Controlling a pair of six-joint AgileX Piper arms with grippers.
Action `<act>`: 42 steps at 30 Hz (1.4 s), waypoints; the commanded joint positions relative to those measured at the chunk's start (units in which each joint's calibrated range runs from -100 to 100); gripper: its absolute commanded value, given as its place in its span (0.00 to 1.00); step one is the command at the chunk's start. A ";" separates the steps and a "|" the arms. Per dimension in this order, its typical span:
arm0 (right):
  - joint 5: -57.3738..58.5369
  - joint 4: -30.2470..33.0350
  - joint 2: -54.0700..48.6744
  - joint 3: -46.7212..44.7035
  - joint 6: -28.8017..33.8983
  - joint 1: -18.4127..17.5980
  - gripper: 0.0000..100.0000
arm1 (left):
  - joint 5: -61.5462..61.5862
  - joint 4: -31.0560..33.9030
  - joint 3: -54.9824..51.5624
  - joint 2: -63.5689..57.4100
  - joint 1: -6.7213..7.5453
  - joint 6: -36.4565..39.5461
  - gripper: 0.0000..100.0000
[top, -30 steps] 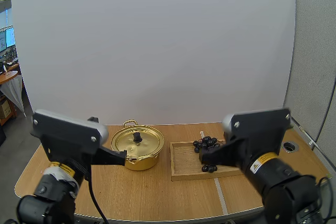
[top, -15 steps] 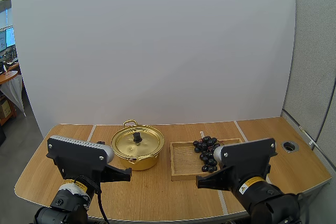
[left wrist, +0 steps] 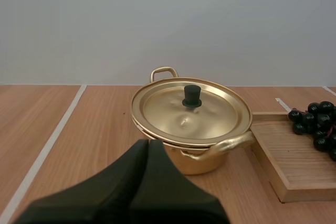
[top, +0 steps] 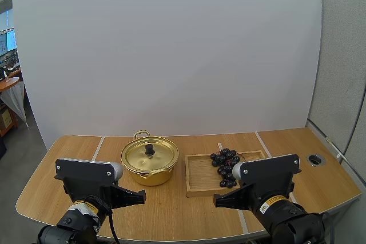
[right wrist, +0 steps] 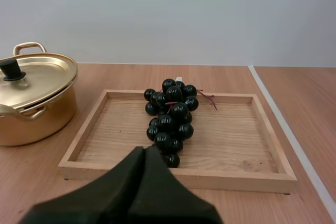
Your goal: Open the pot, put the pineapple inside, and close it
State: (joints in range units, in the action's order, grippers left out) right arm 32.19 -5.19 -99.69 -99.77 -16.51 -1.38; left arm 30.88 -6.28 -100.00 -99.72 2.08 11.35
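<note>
Though shut, left end effector (top: 142, 197) lower.

On the counter (top: 171, 212) we locate the pot (top: 150, 170) at the left, with the lid (top: 160, 155) seated on it. The wooden tray (top: 200, 178) lies just beside the pot, at its right. The bunch of grapes (top: 225, 167) lies in the tray, near its middle. Our left end effector (top: 142, 197) sits before the pot, and our right end effector (top: 217, 200) sits before the tray.
</note>
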 commanded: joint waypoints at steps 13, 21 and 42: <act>-1.08 0.31 -0.31 -0.23 -0.28 0.27 0.00 | 0.43 0.13 0.00 -0.28 -0.94 1.24 0.00; -1.08 0.31 -0.31 -0.23 -0.28 0.27 0.00 | 0.43 0.13 0.00 -0.28 -0.94 1.24 0.00; -1.08 0.31 -0.31 -0.23 -0.28 0.33 0.00 | 0.43 0.13 0.00 -0.28 -0.94 1.24 0.00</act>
State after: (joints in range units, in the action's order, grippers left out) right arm 32.19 -5.19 -99.69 -99.77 -16.51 -1.29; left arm 31.30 -6.28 -100.00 -99.72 1.18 11.96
